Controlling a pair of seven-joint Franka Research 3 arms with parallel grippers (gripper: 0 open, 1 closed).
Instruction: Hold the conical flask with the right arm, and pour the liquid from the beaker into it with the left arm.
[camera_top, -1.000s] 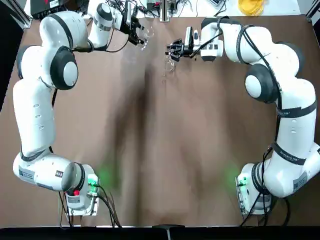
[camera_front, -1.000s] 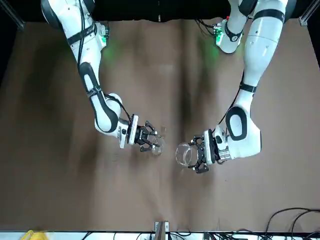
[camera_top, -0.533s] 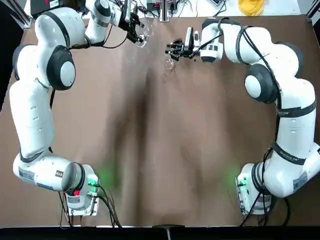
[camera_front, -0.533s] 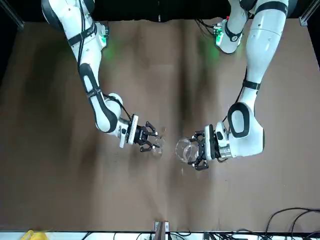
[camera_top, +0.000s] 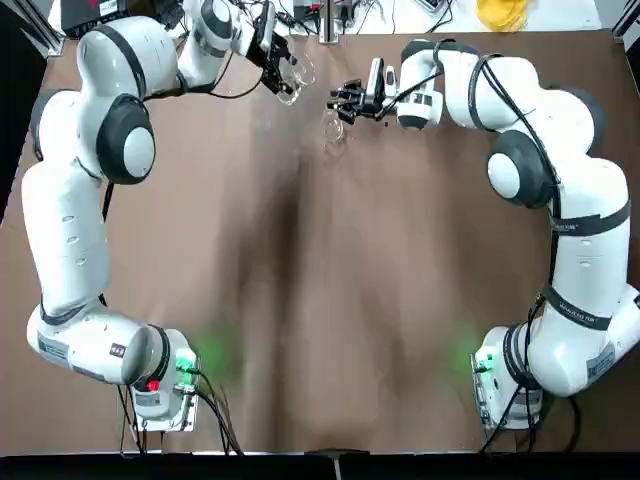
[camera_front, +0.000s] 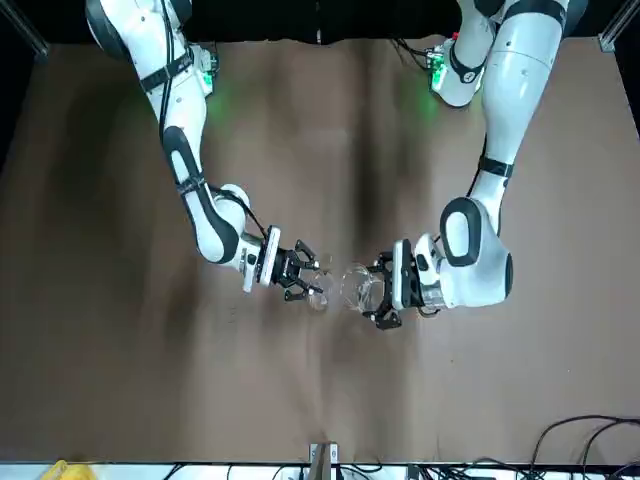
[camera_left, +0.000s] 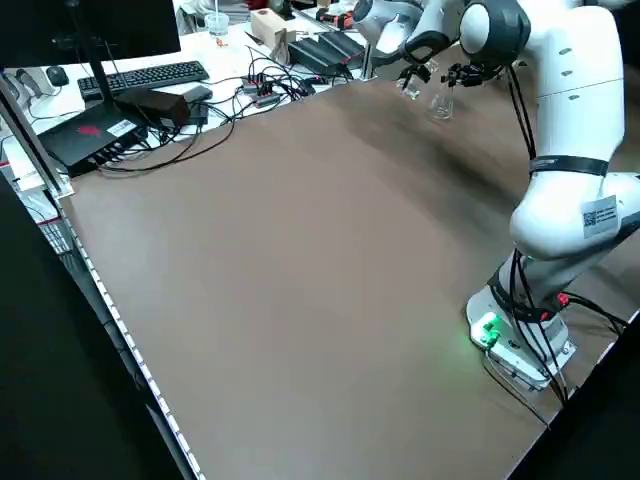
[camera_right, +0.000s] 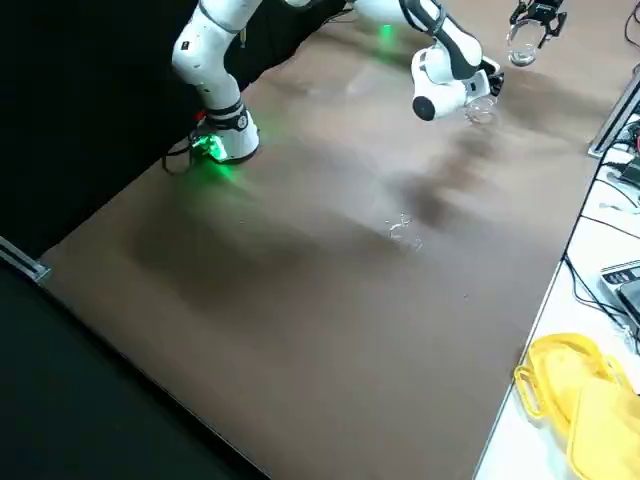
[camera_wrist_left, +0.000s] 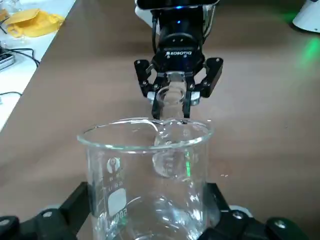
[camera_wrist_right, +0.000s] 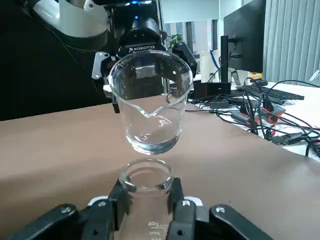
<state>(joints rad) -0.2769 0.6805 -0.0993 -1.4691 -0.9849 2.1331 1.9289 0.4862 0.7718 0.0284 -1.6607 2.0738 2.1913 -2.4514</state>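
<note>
Keep flask (camera_wrist_right: 145, 215) steady, clamped at neck by right gripper (camera_wrist_right: 148, 194), mouth up, near far table edge. Grip beaker (camera_wrist_right: 152, 120) firmly with left gripper (camera_wrist_left: 147, 200), fingers clamped around its sides. Likely aligning before pour: bring spout (camera_wrist_right: 146, 114) just over flask mouth (camera_wrist_right: 146, 172), then tip slowly. Watch for liquid (camera_wrist_right: 152, 145) missing narrow opening or rims knocking.

Overhead looks straight down; front faces back across the same table; wrists look close.

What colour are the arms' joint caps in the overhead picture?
Dark grey rims around white discs; top view shows the caps best.
</note>
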